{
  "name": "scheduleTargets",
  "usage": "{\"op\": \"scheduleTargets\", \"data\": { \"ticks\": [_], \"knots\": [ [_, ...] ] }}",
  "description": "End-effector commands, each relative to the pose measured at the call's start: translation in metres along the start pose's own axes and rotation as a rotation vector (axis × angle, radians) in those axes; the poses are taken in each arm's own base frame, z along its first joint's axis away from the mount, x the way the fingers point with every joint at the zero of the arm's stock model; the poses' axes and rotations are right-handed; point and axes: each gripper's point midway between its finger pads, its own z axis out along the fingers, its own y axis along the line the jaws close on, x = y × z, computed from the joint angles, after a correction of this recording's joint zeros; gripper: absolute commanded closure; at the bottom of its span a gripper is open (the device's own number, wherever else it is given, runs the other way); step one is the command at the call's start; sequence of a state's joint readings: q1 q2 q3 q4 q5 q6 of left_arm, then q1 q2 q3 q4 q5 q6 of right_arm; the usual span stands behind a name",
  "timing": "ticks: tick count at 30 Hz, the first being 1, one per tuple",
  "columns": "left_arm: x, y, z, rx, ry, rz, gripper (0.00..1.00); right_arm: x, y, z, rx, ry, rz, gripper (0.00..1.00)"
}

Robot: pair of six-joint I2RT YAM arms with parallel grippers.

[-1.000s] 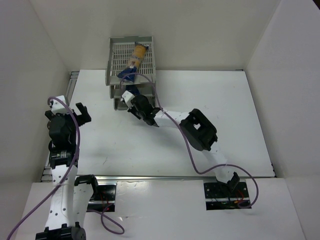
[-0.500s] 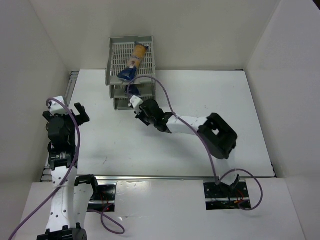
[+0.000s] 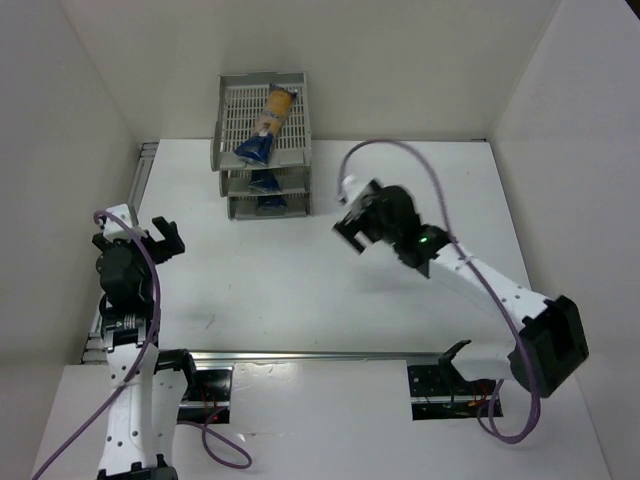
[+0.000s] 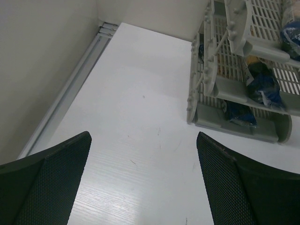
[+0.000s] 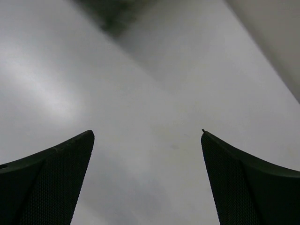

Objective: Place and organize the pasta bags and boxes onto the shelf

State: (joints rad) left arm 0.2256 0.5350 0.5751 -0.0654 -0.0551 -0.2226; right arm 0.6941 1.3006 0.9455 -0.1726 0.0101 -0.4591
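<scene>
- Right gripper (image 5: 146,135): black two-finger unit w/ textured pads. Jaws are spread wide and nothing is held btwn them. Only a pale, blurred surface is seen beneath in the wrist view.
- In the top view the right gripper is carried over the white table (image 3: 400,300), to the right of the rack and well apart from it. Its arm is stretched diagonally from the near-right corner.
- Purple cable (image 3: 395,147): arched over the forward part of the right arm.
- Left gripper (image 4: 144,136): jaws likewise spread wide, empty. It is held near the table's left edge, close to the left wall and well apart from the rack. Bare tabletop is seen btwn the fingers.
- Grey plastic three-tier slatted tray rack (image 3: 232,100), i.e. the shelf: set at the far edge of the table, left of centre, against the back wall. One bag is held in ea. tier.
- Top-tier pasta bag (image 3: 266,122): long narrow plastic bag w/ dark blue ends and a clear middle showing yellow-orange pasta. It is laid lengthwise, slightly askew, in the uppermost tray, blue near end by the front rim.
- Middle-tier pasta bag (image 4: 262,86): mainly the dark blue near end is shown, at the front of the 2nd tray.
- Bottom-tier pasta bag (image 4: 239,114): dark blue end is visible at the front of the lowest tray, just behind its lip. The rest is hidden by the trays above.
</scene>
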Motion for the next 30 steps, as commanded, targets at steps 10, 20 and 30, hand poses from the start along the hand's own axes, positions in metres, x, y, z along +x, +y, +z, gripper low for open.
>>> {"op": "scheduleTargets", "data": {
  "ticks": [10, 20, 30],
  "knots": [
    [0.014, -0.016, -0.001, 0.096, 0.013, -0.056, 0.0, 0.102, -0.158, -0.181, 0.552, 0.198, 0.501, 0.0],
    [0.026, -0.039, -0.002, 0.204, 0.043, -0.033, 0.0, 0.181, -0.089, -0.257, 0.407, 0.578, 0.513, 0.0],
    [0.026, -0.042, -0.004, 0.215, 0.043, -0.032, 0.0, 0.19, -0.066, -0.284, 0.47, 0.665, 0.591, 0.0]
  ]
}}
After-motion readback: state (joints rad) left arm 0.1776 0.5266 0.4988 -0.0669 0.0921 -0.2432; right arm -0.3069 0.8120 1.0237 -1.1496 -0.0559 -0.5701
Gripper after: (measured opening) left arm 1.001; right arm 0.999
